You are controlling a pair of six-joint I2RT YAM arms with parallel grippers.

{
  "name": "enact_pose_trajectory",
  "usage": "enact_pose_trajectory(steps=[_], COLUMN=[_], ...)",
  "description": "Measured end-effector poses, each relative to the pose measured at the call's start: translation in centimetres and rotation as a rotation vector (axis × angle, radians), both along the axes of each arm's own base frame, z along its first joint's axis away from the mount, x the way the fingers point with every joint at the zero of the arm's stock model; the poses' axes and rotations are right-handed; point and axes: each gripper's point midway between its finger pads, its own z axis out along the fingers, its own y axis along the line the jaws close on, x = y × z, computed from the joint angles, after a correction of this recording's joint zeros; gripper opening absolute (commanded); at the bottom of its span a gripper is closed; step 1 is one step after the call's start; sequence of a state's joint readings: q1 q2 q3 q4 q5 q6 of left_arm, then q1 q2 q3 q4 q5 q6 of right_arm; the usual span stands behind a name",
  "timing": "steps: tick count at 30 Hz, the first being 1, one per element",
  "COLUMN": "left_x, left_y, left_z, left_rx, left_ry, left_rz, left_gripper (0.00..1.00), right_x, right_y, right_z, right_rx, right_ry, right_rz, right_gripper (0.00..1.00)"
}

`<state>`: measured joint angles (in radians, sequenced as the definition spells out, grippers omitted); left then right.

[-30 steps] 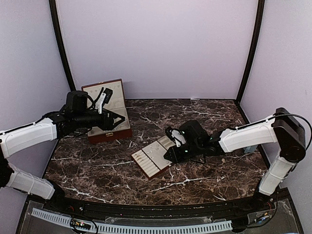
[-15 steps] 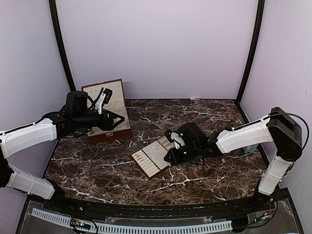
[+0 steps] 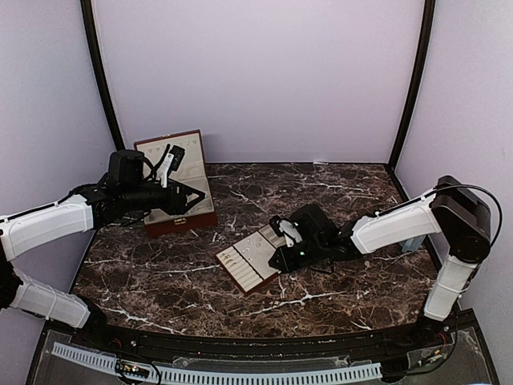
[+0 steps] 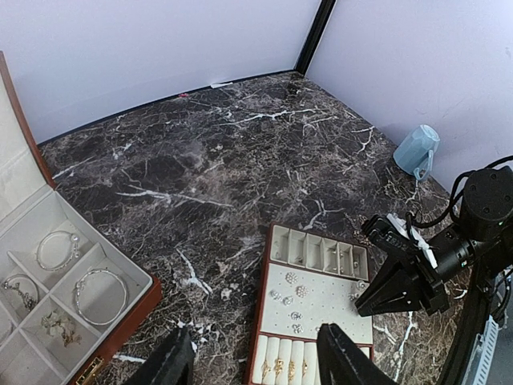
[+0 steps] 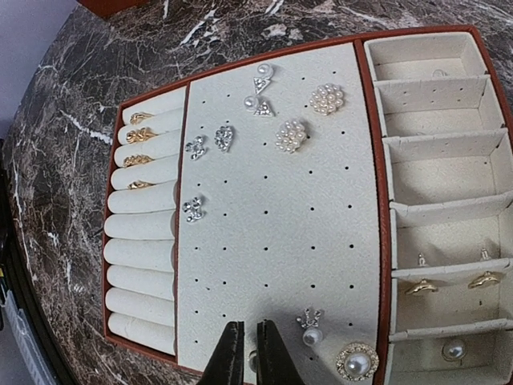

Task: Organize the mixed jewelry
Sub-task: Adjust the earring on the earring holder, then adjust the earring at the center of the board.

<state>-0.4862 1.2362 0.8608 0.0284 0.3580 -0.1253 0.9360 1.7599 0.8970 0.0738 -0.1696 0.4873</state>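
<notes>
The jewelry (image 5: 291,135) lay in two places. Most of it sat on the tray (image 5: 280,241) near the middle of the tabletop (image 4: 200,160): pearl and sparkly studs on the perforated pad, gold rings (image 5: 138,135) tucked into the rolls at one side, and a few more rings and a pearl in the compartments at the other side. Bracelets (image 4: 100,295) and thin chains lay in the cream compartments of the open box (image 3: 180,225) at the left rear. The right tool (image 5: 248,325) was low over the tray's edge, just beside a crown-shaped pearl stud (image 5: 311,329), its fingers drawn almost together with only a thin slit between them. Whether a tiny piece was pinched there could not be told. The left tool (image 4: 253,330) hung above the tabletop by the box, its fingers well apart and holding nothing.
</notes>
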Motion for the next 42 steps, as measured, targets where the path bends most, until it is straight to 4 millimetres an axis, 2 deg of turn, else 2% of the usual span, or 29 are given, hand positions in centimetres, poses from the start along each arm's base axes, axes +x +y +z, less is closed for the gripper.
enact_pose_trajectory(steps=[5,8,11,16,21,25,29,35,38,42], left_x=[0.0,0.0,-0.1,-0.1,0.2,0.8,1.7,3.2,4.1,4.4], left_y=[0.0,0.1,0.3,0.6,1.0,1.9,3.2,6.1,7.7,8.9], left_z=[0.0,0.0,0.0,0.1,0.1,0.2,0.2,0.5,1.1,1.6], left_rx=[0.000,0.002,0.003,0.006,0.007,-0.001,-0.011,-0.036,-0.056,-0.054], left_ry=[-0.001,-0.002,-0.005,-0.014,-0.014,-0.007,0.002,0.024,0.024,0.012], left_rz=[0.001,0.007,0.012,0.029,0.051,0.081,0.128,0.213,0.259,0.300], left_gripper=[0.56,0.57,0.60,0.71,0.82,0.88,0.91,0.91,0.91,0.91], right_x=[0.1,0.1,0.4,1.4,2.5,3.7,5.0,5.9,6.0,5.8], right_y=[-0.1,-0.2,-0.3,-1.0,-3.4,-6.6,-10.0,-14.8,-16.6,-17.5], right_z=[0.0,0.4,1.9,5.3,8.1,8.9,8.0,4.7,3.1,1.2], right_rx=[-0.002,0.004,0.020,0.055,0.073,0.073,0.038,-0.071,-0.126,-0.190], right_ry=[-0.002,-0.008,-0.035,-0.123,-0.207,-0.237,-0.230,-0.171,-0.140,-0.105], right_rz=[-0.007,-0.013,-0.023,-0.075,-0.167,-0.263,-0.356,-0.474,-0.515,-0.532], right_gripper=[0.10,0.17,0.28,0.43,0.57,0.67,0.69,0.63,0.60,0.54])
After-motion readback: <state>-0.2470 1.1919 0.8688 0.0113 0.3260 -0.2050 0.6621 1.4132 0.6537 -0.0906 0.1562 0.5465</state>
